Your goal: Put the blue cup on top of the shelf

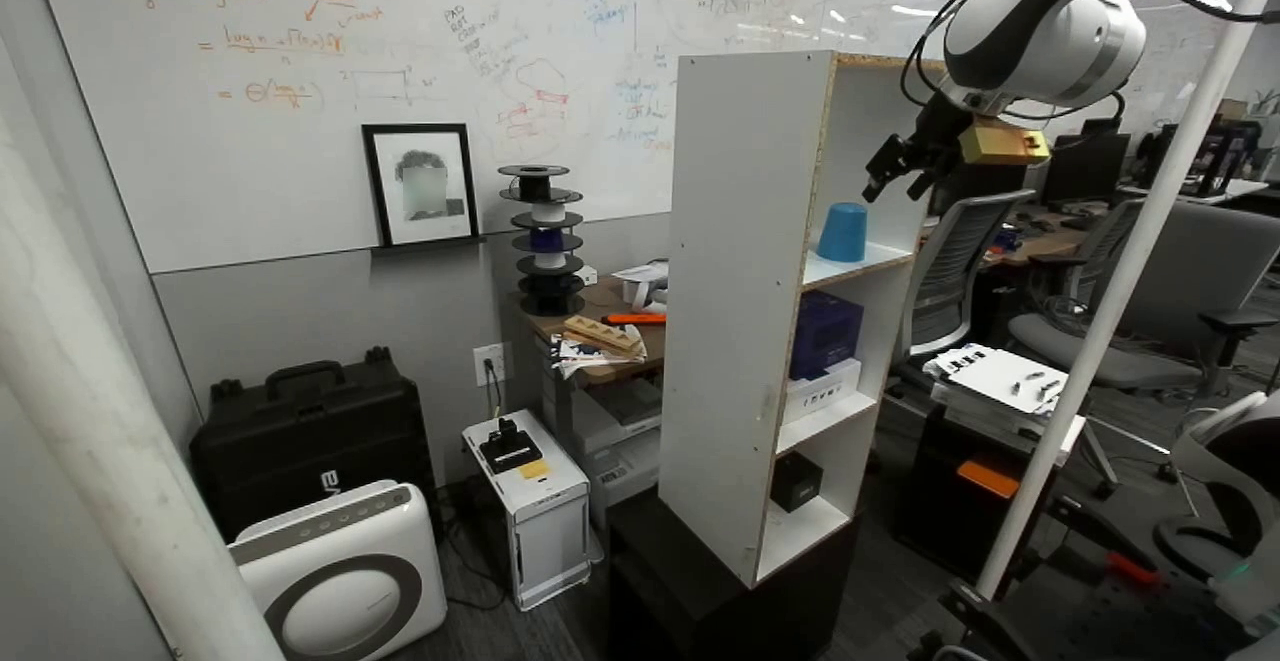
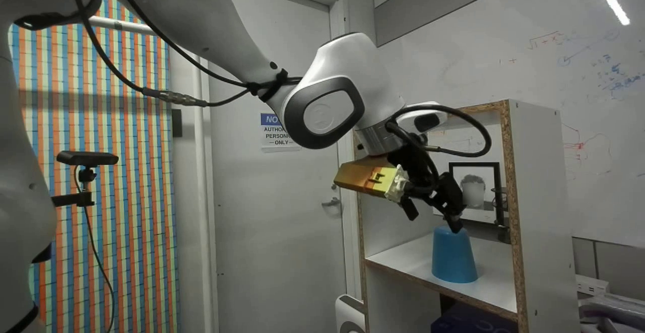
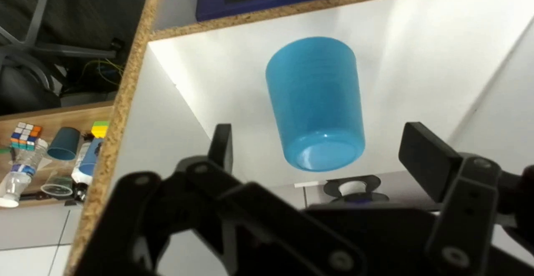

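White arm (image 2: 352,63), black gripper (image 2: 433,220)

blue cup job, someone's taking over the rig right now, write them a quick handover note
Gripper: open, holding nothing, above the blue cup.
Cup: upside down on the floor of the top compartment of the white shelf.
Done: cup stands in that compartment, free of the gripper.
Left: if that spot counts as on top, probably just back the gripper away; if the top board is meant, the cup likely needs gripping and lifting onto it.
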Robot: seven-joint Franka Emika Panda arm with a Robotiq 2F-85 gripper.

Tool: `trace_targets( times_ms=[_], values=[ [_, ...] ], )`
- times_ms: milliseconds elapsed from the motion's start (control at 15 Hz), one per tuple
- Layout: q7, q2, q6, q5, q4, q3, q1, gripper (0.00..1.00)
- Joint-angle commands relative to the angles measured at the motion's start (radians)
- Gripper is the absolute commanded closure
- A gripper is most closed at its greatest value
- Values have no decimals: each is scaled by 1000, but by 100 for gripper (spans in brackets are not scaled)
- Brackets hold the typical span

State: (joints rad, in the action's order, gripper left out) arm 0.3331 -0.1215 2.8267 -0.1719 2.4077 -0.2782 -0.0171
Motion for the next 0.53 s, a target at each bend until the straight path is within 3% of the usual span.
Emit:
trace_targets(
  times_ms=[0,200,467],
  values=[
    [154,-9,108,-171,41,-11,80,0],
    [290,2,111,-338,43,-31,137,0],
    [355,34,121,-393,41,-43,128,0]
  ],
)
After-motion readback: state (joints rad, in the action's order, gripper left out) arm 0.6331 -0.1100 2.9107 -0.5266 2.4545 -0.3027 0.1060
